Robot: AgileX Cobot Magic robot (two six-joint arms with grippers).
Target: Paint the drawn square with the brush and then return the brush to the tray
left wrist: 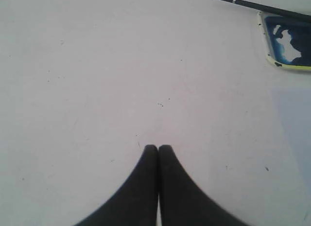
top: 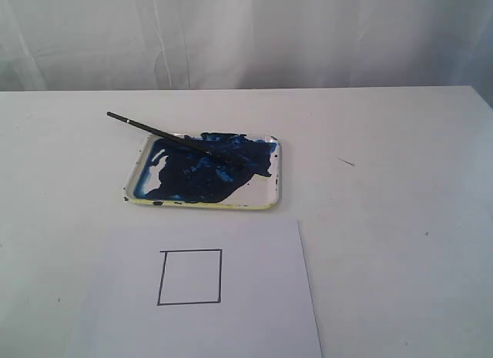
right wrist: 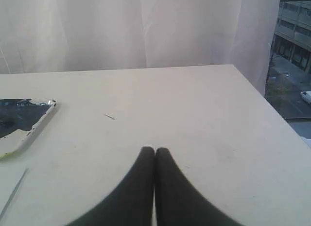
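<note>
near: drawn square (top: 190, 276) on paper sheet (top: 254, 296), black outline, inside plain white (unpainted). Beyond it the tray (top: 231, 205), smeared dark blue. The brush (top: 154, 130) lies across it, handle overhanging far-left. The left gripper (left wrist: 158, 148) and right gripper (right wrist: 155, 150) are both fully closed, empty.

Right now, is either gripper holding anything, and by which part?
Nothing is held. The left gripper and right gripper are shut empty; the brush lies across the tray.
</note>
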